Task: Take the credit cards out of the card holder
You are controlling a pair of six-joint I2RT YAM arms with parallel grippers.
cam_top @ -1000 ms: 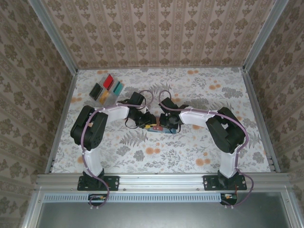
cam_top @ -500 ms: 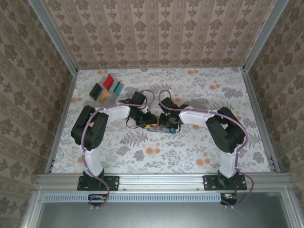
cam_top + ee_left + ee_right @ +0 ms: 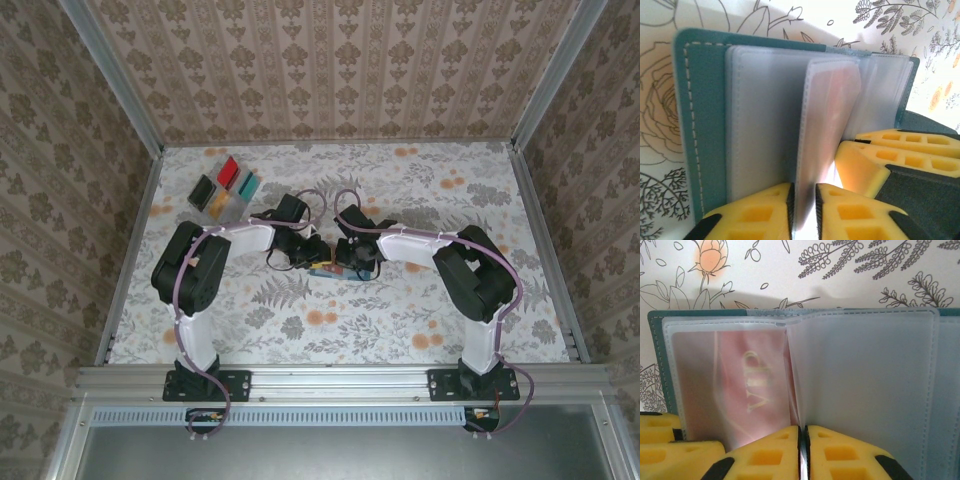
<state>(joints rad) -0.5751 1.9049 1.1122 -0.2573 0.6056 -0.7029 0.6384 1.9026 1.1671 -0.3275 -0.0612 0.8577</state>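
Observation:
The teal card holder (image 3: 324,272) lies open mid-table, its teal cover (image 3: 700,125) flat and its clear sleeves fanned up. A red credit card (image 3: 740,385) marked VIP sits inside one sleeve and shows as a pink tint (image 3: 840,95) from the left. My left gripper (image 3: 804,205) is still part open around the lower edge of that upright sleeve. Beside it, my right gripper (image 3: 803,442) is shut on the thin edge of the neighbouring sleeve. Both grippers (image 3: 312,258) (image 3: 345,262) meet over the holder. Red (image 3: 229,168), teal (image 3: 247,184), black (image 3: 202,190) and yellow-orange (image 3: 218,202) cards lie at the back left.
A pale card (image 3: 238,205) lies with the others at the back left. The right gripper's yellow fingers (image 3: 875,160) crowd the left wrist view. Patterned walls and metal rails (image 3: 130,250) bound the floral table.
The left gripper's jaws have closed in towards the sleeve. Both arms have stayed at the holder with only small shifts.

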